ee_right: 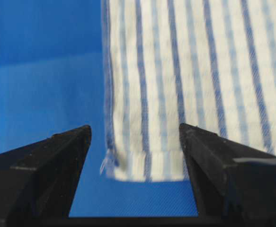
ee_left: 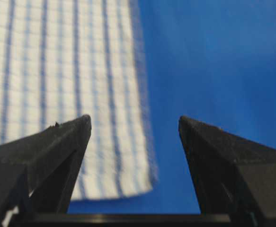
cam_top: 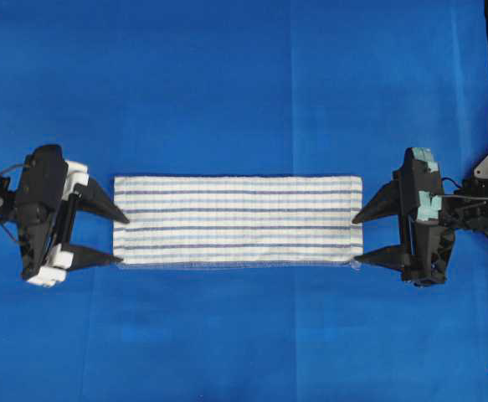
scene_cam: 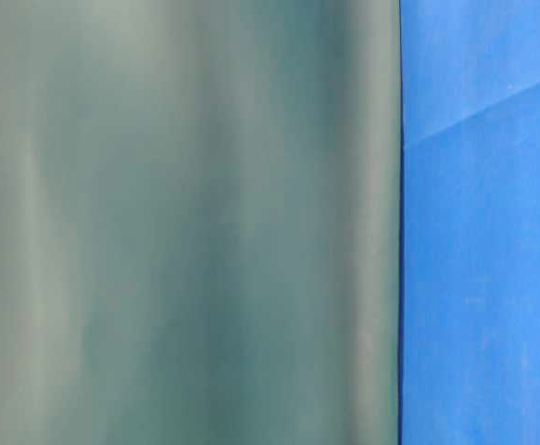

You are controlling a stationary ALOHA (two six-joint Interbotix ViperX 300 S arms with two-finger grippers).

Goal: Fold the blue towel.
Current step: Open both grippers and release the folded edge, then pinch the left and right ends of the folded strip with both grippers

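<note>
In the middle of the table (cam_top: pixel 227 75), which is covered in plain solid-blue cloth, the blue towel (cam_top: pixel 237 219), a white woven rectangle with dark and light blue stripes, lies flat as a long narrow band, with the left gripper (cam_top: pixel 118 238) and right gripper (cam_top: pixel 359 239) at its short ends, both with jaws spread and holding nothing. A neat next fold probably means pinching one short end's corners squarely and carrying them over to the other end, edges aligned. The covering shows faint creases; the table-level view is mostly blocked by a blurred grey-green surface.
</note>
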